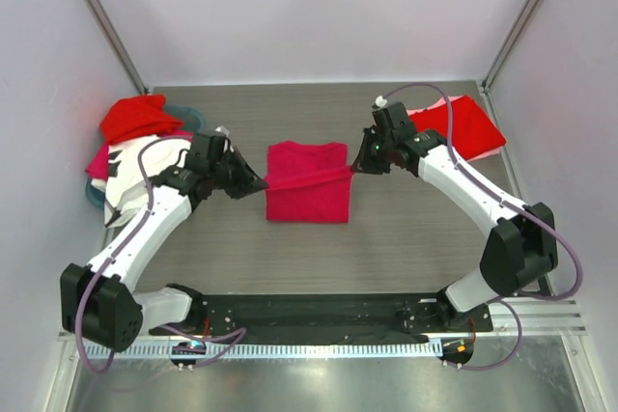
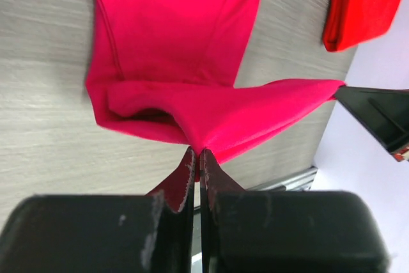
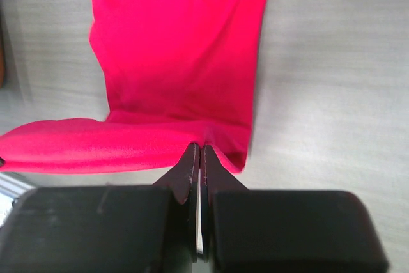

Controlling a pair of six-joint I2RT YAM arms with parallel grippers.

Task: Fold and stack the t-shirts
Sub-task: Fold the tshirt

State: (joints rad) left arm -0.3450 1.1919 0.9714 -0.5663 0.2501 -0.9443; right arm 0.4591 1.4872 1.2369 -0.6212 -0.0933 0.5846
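Crimson t-shirt (image 1: pixel 307 198) pinched between both claws (image 1: pixel 265 183) (image 1: pixel 353 169)

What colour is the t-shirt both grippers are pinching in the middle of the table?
The t-shirt is plain crimson-pink, with no print; the left wrist view shows it best.

Left hand (image 1: pixel 265 183) and right hand (image 1: pixel 354 168) pinched tight, facing inward.

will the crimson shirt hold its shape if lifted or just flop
Probably floppy: the shirt bunches in folds, and the edge pulled between the left gripper and right gripper looks straight. Likely light, since thin pinches hold it.
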